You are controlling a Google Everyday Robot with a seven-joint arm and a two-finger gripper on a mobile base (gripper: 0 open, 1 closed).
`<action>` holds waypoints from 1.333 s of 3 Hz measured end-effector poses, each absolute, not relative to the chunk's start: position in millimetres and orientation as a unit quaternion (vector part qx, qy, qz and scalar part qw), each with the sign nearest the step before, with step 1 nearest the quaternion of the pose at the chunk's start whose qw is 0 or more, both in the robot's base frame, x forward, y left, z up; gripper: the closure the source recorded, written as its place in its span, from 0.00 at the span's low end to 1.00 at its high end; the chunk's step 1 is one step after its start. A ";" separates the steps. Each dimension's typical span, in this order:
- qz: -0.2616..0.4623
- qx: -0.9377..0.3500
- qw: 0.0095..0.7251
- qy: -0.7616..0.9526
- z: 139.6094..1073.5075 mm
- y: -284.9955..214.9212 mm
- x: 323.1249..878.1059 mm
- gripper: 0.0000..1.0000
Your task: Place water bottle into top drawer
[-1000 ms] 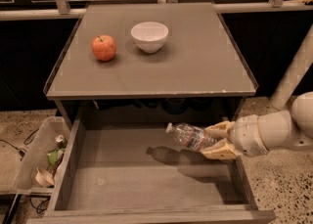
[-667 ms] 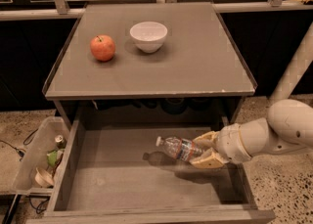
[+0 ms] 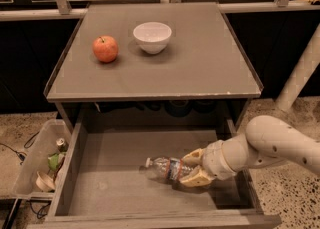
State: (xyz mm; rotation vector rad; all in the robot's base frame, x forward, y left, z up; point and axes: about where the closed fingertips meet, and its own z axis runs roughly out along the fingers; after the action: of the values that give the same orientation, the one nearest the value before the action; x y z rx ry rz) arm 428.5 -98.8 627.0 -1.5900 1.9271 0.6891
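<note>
One grey table [image 3: 200, 68] carries one apple [image 3: 105, 49] and one white bowl [image 3: 152, 37]. Below the table's front edge are one top drawer [image 3: 112, 185], one water bottle [image 3: 163, 166] and one gripper [image 3: 190, 168] clasping it. Left of the table is one plastic bin [image 3: 34, 159].

The gripper [image 3: 193, 169], clasping the water bottle [image 3: 167, 168], blocks the right middle of the top drawer [image 3: 70, 173]; its left half (bare floor) is open from above. The table [image 3: 200, 63] overhangs the far edge.

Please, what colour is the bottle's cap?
White cap, camera view; the gripper holds the bottle in the drawer.
</note>
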 end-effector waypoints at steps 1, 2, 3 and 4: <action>0.237 -0.589 0.283 0.719 616.6 -80.1 428.9 1.00; 0.216 -0.568 0.308 0.732 613.2 -69.1 436.8 1.00; 0.208 -0.565 0.315 0.733 613.3 -69.3 442.1 0.81; 0.208 -0.565 0.315 0.733 613.3 -69.3 442.1 0.59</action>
State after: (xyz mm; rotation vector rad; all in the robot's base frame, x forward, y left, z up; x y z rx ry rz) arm 442.1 -69.3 613.3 -1.4894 1.9321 0.5490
